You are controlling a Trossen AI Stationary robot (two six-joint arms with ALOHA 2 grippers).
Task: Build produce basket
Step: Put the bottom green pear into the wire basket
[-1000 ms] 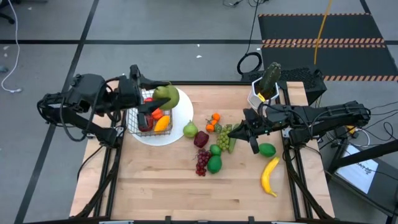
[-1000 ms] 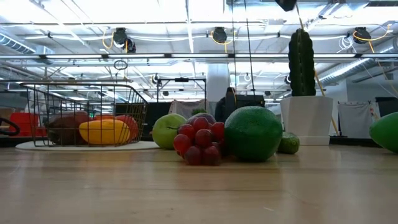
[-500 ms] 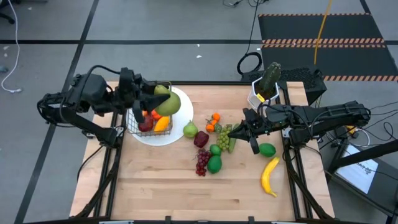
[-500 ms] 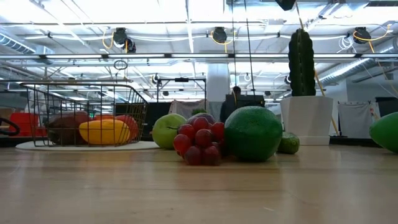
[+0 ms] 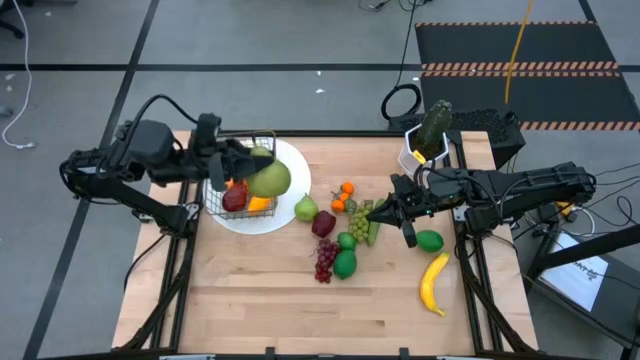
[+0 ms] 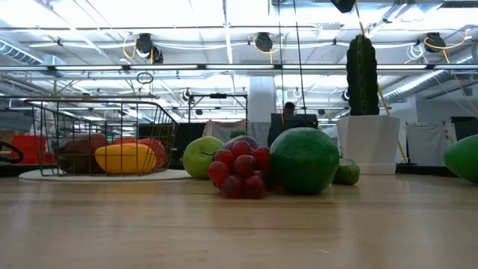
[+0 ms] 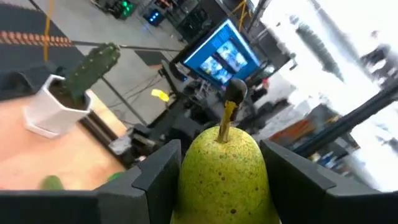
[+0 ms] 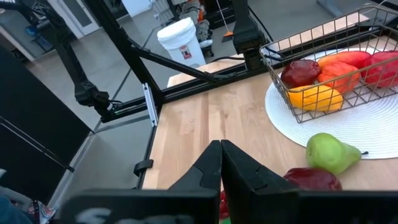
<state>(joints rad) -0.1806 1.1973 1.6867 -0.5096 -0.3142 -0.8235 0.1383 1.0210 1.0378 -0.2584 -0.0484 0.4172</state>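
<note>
Firmly we clamp the smooth, rigid pear [image 7: 225,177] at its narrower neck in our left gripper [image 5: 243,168] above the basket [image 5: 224,197]; right gripper [image 5: 373,213] fingers closed, idle.

round white plate [image 5: 290,215] on wooden table [image 5: 260,300], green cactus [image 5: 434,122] in white pot [image 5: 412,156] at far corner

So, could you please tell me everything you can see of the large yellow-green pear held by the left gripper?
The large yellow-green pear has speckled, matte skin like moulded plastic and a thin brown stem with a dark tip. The left gripper clamps it between two dark fingers, one against each flank, stem pointing away from the wrist. In the high view the pear is in the air over the small dark wire-mesh basket, which sits on the round white plate. Nothing else touches it.
</note>
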